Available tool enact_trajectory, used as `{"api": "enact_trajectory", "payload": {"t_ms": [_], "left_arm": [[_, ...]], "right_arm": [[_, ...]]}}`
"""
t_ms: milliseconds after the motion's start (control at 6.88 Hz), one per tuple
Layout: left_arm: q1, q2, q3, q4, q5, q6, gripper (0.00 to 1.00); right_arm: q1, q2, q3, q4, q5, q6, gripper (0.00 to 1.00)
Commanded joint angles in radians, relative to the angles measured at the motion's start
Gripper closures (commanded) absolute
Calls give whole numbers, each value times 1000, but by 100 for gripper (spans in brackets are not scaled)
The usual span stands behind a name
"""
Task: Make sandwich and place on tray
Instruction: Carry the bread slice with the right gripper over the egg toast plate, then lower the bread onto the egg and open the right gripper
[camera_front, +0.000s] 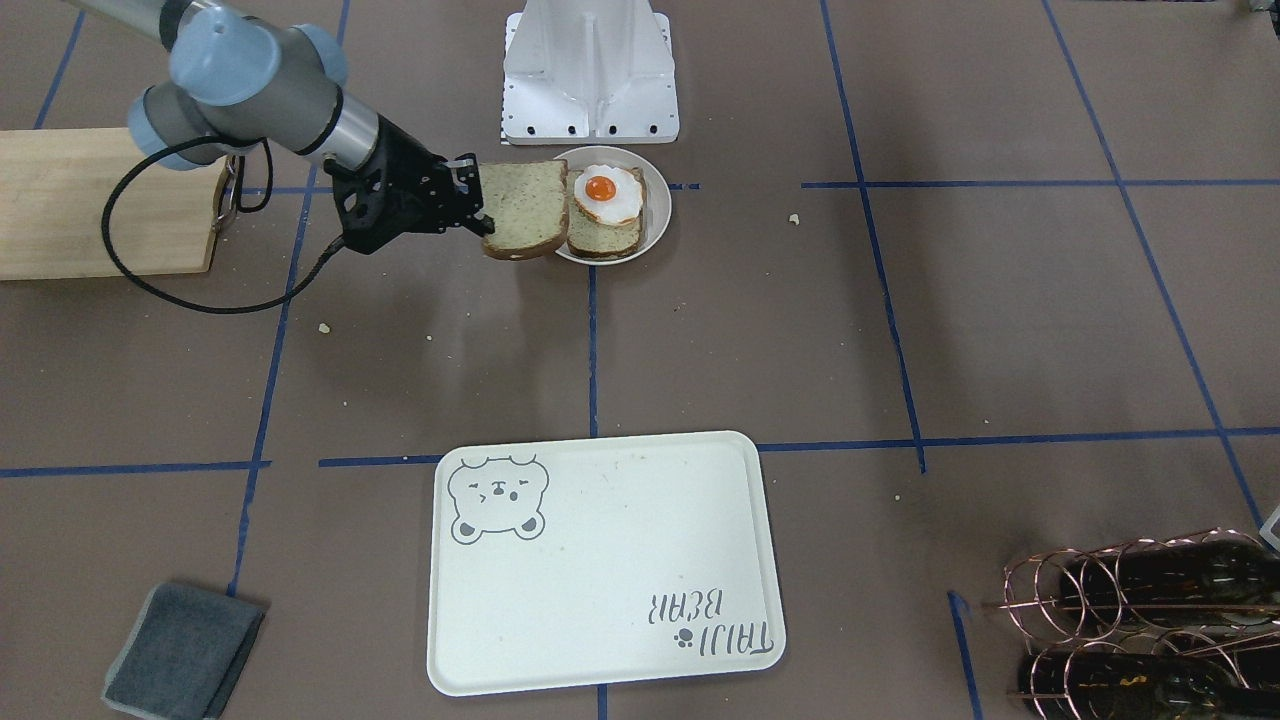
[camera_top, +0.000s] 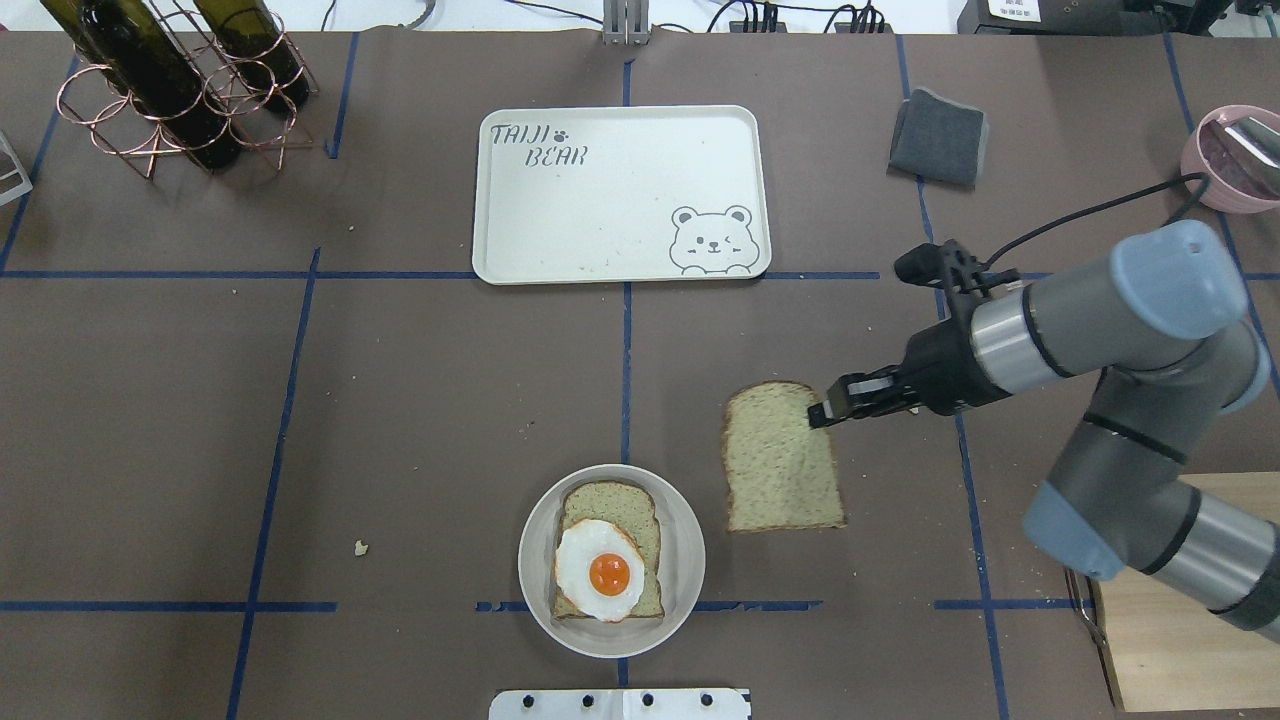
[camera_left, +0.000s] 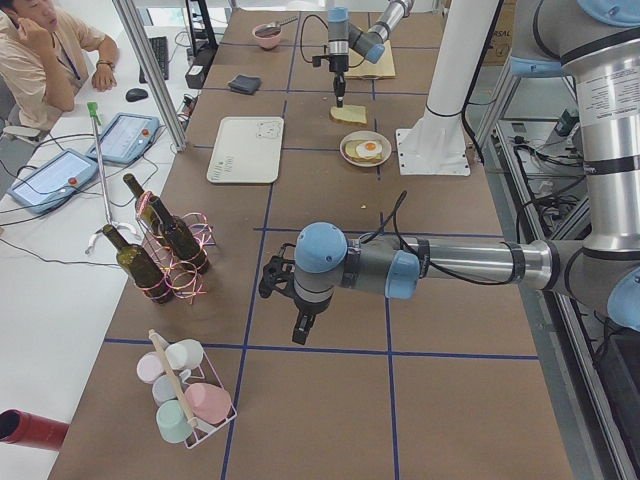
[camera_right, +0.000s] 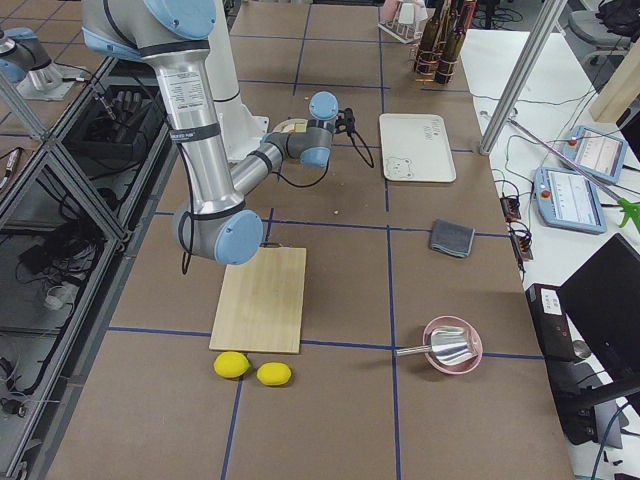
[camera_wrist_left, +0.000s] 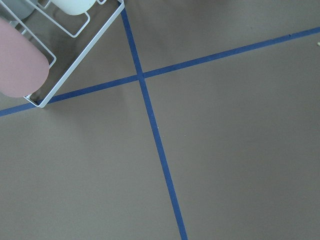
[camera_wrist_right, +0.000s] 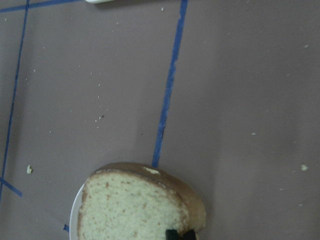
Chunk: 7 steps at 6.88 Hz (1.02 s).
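Note:
My right gripper (camera_top: 818, 415) is shut on one edge of a slice of speckled bread (camera_top: 780, 460) and holds it tilted well above the table, right beside the round white dish (camera_top: 688, 560). It also shows in the front view (camera_front: 487, 205) with the slice (camera_front: 525, 208). In the dish lies another bread slice (camera_top: 612, 500) with a fried egg (camera_top: 600, 570) on top. The cream bear tray (camera_top: 620, 190) lies empty at the far side. My left gripper (camera_left: 302, 330) hangs over bare table far to the left; it is open.
A wooden board (camera_top: 1170, 600) lies at the near right, a grey cloth (camera_top: 938, 137) and a pink bowl (camera_top: 1235, 155) at the far right. A wire rack of bottles (camera_top: 170, 80) stands far left. A cup rack (camera_left: 185, 390) stands near the left arm.

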Motion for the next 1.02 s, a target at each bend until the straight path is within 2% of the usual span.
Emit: {"api": "enact_trajectory", "payload": {"t_ms": [0, 726, 872], "left_arm": [[0, 0, 3, 0, -1, 0, 0], [0, 0, 6, 0, 1, 0, 0], [2, 2, 7, 0, 0, 0, 0]], "right_arm": [[-110, 54, -8, -76, -103, 3, 100], [-187, 92, -35, -133, -218, 2, 100], [-187, 102, -43, -142, -225, 3, 1]]}}
